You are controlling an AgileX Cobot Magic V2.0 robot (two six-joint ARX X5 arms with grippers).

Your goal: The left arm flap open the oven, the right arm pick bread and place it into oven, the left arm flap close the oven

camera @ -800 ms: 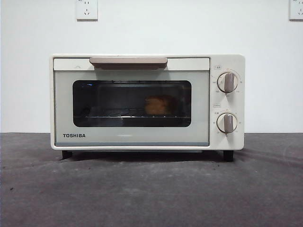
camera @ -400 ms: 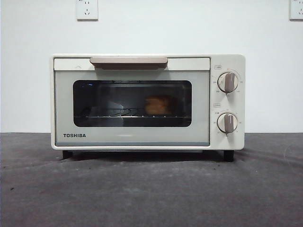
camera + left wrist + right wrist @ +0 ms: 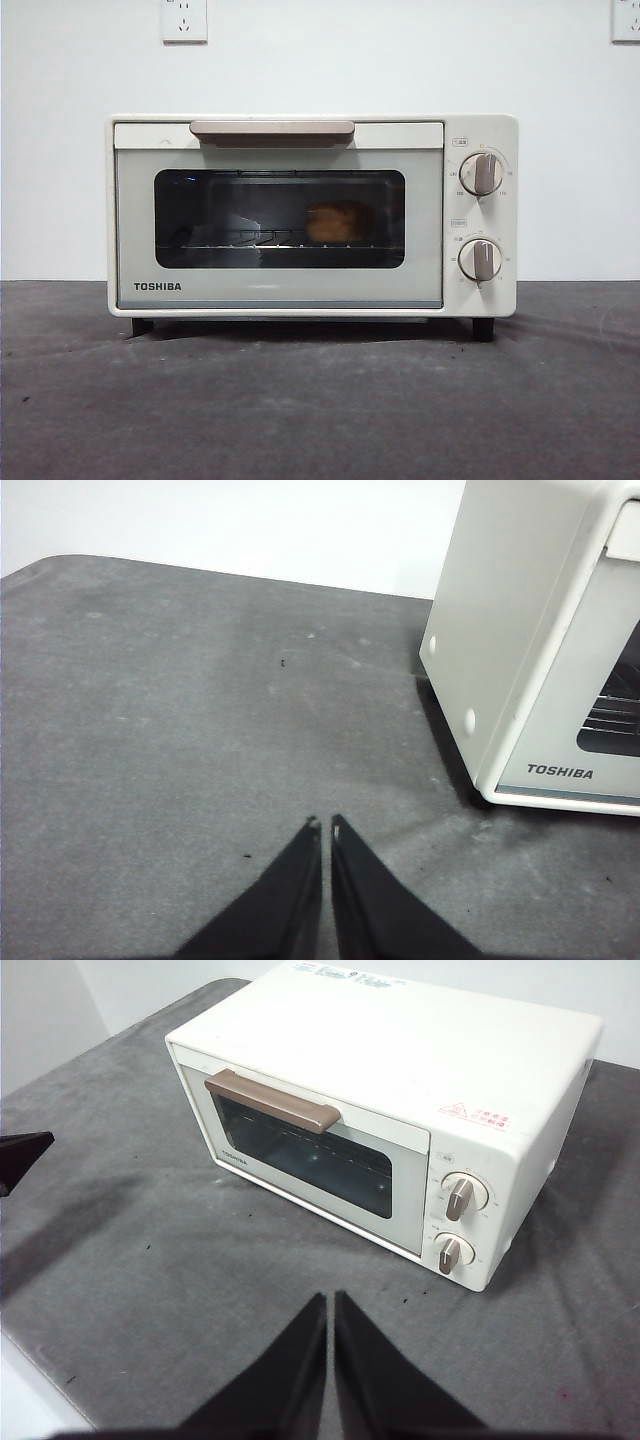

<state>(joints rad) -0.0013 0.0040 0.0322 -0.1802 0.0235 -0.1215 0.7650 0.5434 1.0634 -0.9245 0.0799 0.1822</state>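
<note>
I log: oven (image 3: 310, 215) door shut, bread (image 3: 335, 222) inside; 2 wall sockets (image 3: 184, 20) behind; left gripper (image 3: 323, 825) and right gripper (image 3: 329, 1298) jaws pressed together above table (image 3: 320, 400).

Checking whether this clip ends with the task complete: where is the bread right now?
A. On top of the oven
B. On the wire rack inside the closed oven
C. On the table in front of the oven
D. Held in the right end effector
B. The bread shows through the dark door window, sitting on the wire rack inside the toaster oven, whose door is shut with the handle up.
</note>
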